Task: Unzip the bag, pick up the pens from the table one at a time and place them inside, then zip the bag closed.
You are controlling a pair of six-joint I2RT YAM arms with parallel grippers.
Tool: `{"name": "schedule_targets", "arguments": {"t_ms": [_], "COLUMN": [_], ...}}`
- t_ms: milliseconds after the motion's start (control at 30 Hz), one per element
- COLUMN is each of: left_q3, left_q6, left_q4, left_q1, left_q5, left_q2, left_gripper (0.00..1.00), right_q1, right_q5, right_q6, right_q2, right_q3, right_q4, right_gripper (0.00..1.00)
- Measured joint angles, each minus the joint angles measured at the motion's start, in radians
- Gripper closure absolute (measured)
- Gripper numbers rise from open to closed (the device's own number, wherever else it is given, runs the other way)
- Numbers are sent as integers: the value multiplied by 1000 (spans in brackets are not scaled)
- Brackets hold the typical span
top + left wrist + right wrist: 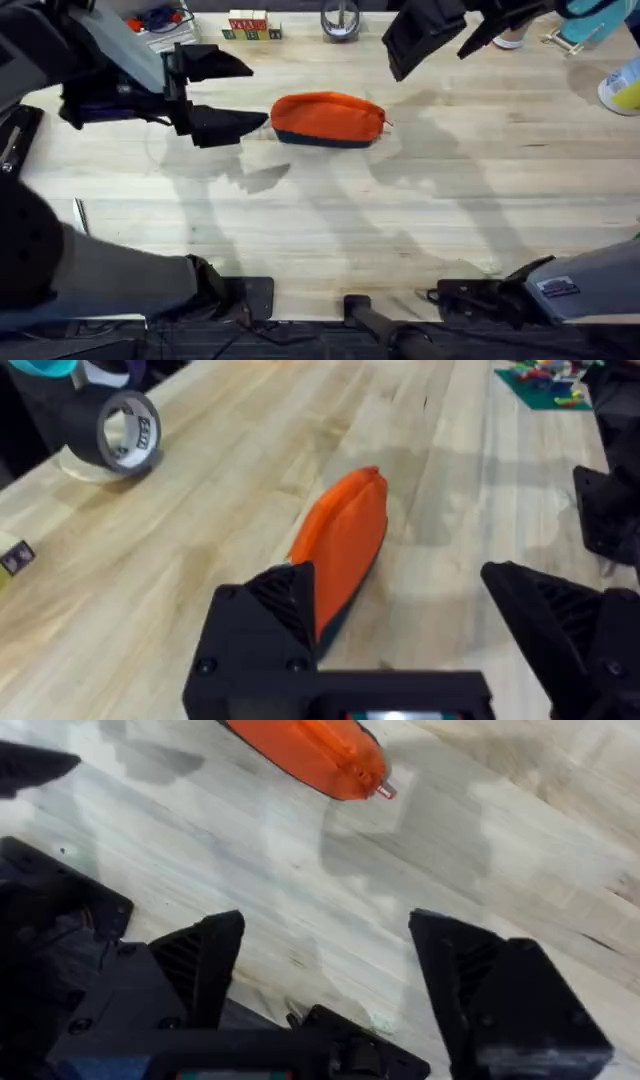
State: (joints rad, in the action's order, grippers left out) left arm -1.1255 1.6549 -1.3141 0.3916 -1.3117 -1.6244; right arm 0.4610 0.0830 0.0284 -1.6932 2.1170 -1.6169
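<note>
While my left gripper (235,95) and right gripper (325,965) hover open, the zipped bag (328,119) lies unpinned; tugging its zipper could drag it.

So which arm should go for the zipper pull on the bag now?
Probably the right. The zipper pull sticks out of the bag at the end facing the open right gripper. The left gripper, also open, sits at the opposite end, better placed to steady the fabric.
</note>
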Motion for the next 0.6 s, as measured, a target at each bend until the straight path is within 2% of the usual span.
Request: {"name": "schedule_targets", "arguments": {"t_ms": [300,600], "left_q3": [0,0], "left_q6": [-255,-590], "left_q4": [0,42], "left_q1": [0,0], "left_q5": [153,287], "left_q2": [159,268], "left_gripper": [4,3], "right_q1": [0,0], "right_q5": [0,0], "right_q6": [0,0], "right_q2": [0,0], "right_q3": [0,0], "right_q4": [0,0], "right_gripper": [4,3]}}
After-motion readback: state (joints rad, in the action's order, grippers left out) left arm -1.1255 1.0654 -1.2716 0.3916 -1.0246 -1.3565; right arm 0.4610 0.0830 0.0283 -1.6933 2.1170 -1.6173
